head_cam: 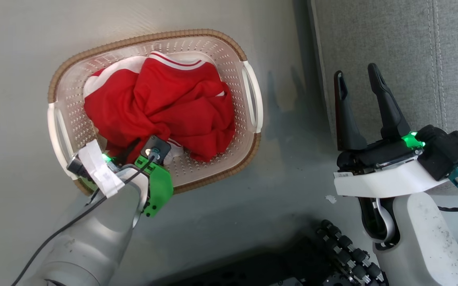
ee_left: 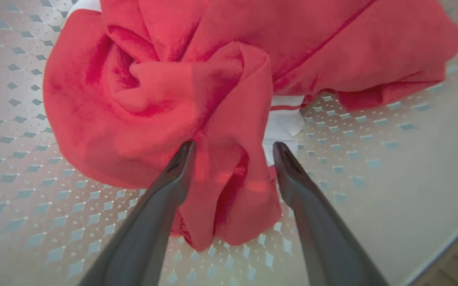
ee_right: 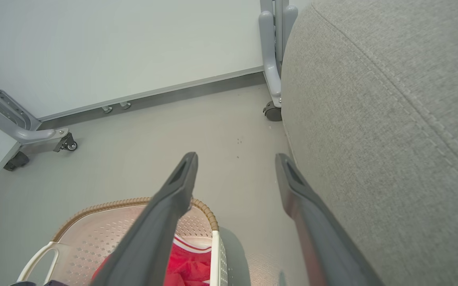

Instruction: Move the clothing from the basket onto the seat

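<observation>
The clothing (head_cam: 165, 107) is a crumpled red heap with white trim, lying in the cream perforated basket (head_cam: 149, 37) on the floor. My left arm's wrist (head_cam: 149, 174) reaches down into the basket's near left corner and hides its fingers in the head view. In the left wrist view my left gripper (ee_left: 233, 146) is open, its fingers straddling a hanging fold of the clothing (ee_left: 153, 99) just above the basket's floor (ee_left: 34, 178). My right gripper (head_cam: 356, 72) hovers open and holds nothing, beside the grey seat (head_cam: 392, 47). The right wrist view shows that gripper (ee_right: 235, 158) over bare floor, between the basket (ee_right: 133, 203) and the seat (ee_right: 392, 119).
Grey floor (head_cam: 284, 190) separates basket and seat. Two wheeled grey frame legs (ee_right: 270, 79) (ee_right: 34, 137) stand at the foot of a white wall panel (ee_right: 113, 47). Dark rollers of my base (head_cam: 344, 246) sit at the bottom of the head view.
</observation>
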